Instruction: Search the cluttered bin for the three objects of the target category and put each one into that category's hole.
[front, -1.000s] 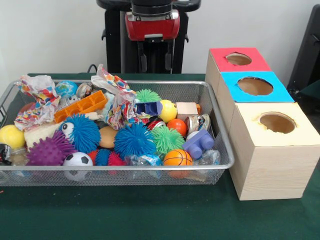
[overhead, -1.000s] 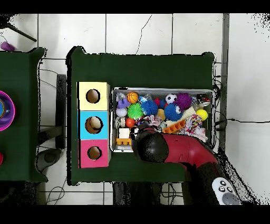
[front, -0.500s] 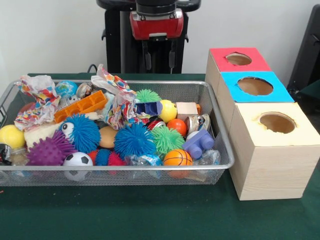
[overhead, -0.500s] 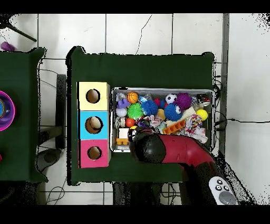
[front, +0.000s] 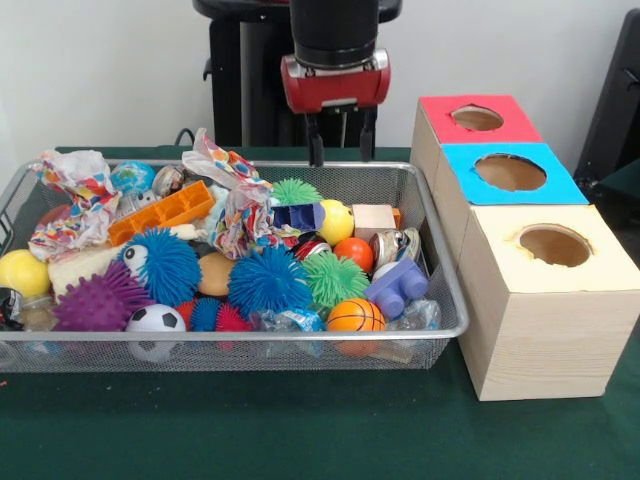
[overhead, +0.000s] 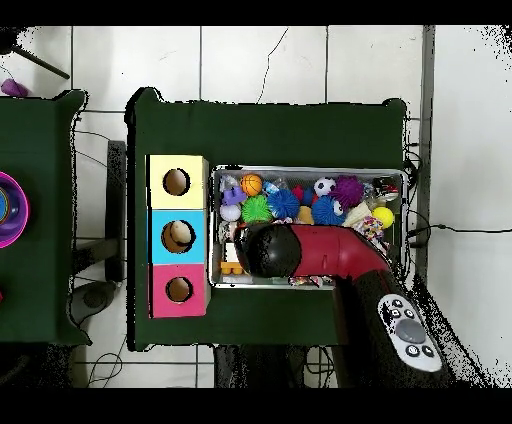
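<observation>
The wire mesh bin (front: 250, 334) is full of toys. One crumpled wad of printed paper (front: 72, 196) lies at its left end. More crumpled printed paper (front: 238, 200) lies in the middle at the back. The yellow-topped box's hole (front: 554, 245) is at the near right; it also shows in the overhead view (overhead: 176, 182). My gripper (front: 341, 148) hangs open and empty over the bin's far rim, right of the middle paper. In the overhead view the red arm (overhead: 320, 252) covers the gripper and the bin's (overhead: 310, 170) lower half.
A blue-topped box (front: 510, 172) and a red-topped box (front: 477, 118) stand behind the yellow one. The bin holds spiky balls (front: 268, 282), an orange block (front: 165, 212), a small basketball (front: 355, 315), a soccer ball (front: 155, 322) and a purple brick (front: 398, 285).
My gripper has come down and moved to the right in the front view, from behind the bin to over its far rim. In the overhead view the arm has swung over the bin.
</observation>
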